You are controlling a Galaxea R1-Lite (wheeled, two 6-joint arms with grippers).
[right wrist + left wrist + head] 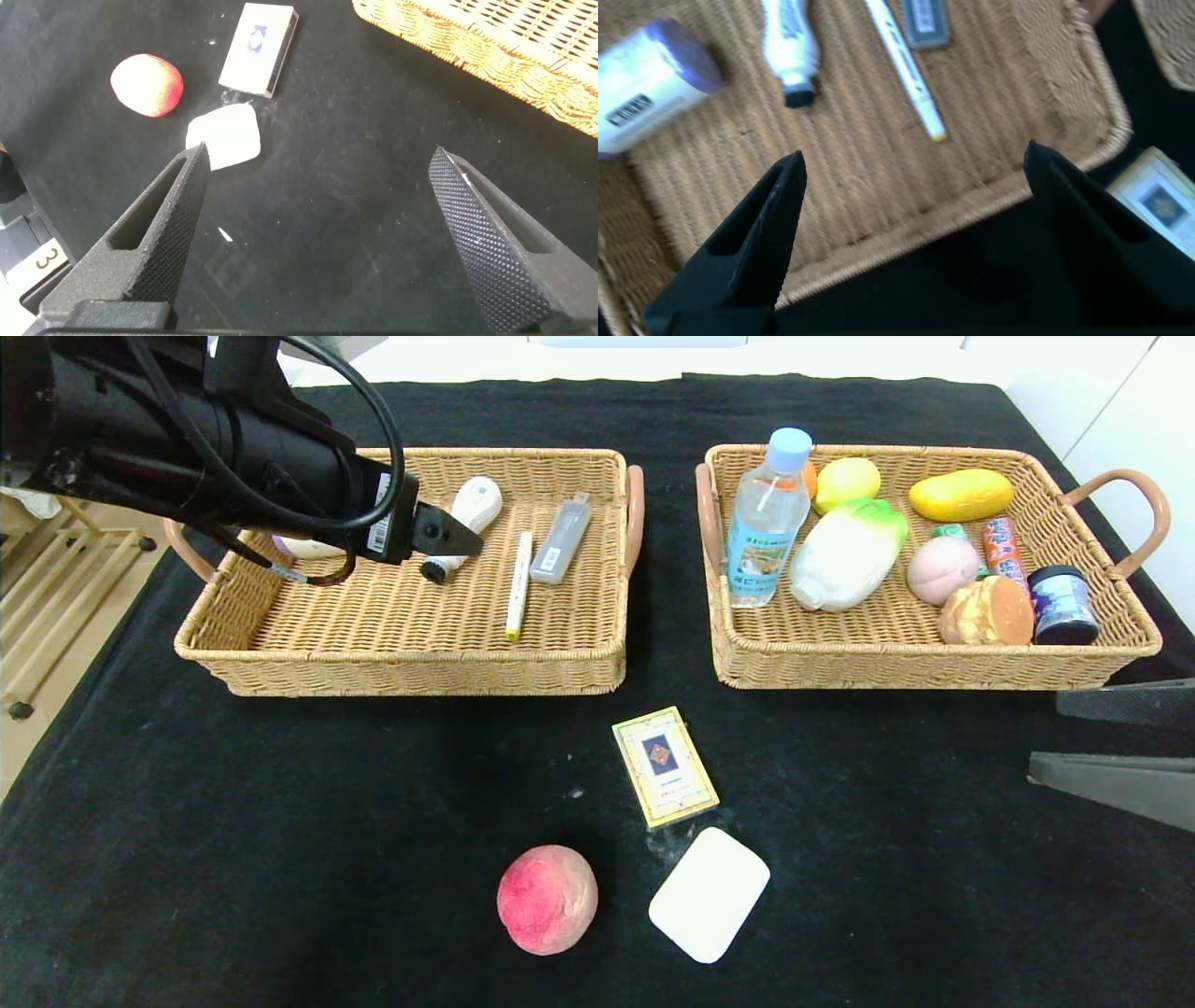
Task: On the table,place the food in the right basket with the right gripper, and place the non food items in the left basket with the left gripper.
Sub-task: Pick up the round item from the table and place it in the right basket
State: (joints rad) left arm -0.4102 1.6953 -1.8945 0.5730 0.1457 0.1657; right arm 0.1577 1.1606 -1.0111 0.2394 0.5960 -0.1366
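Nearest the head camera, a red-pink fuzzy peach [547, 899] and a white rounded pad [709, 906] lie on the black-clothed surface [280, 859], with a gold-edged card box [665, 765] just behind them. Only the left wrist view shows the left claw [910, 201] spread wide, holding nothing, above the left woven basket [401, 658]. Only the right wrist view shows the right claw [318, 187] spread over bare cloth.

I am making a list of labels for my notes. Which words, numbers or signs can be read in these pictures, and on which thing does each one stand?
"3": on a white part at the edge of the right wrist view.
Water bottle label: print too small to read.
Card box: diamond emblem, words too small.
Red packet: lettering blurred.
Dark jar: unreadable.
Grey case sticker: unreadable.
Left claw: barcode only, no legible digits.
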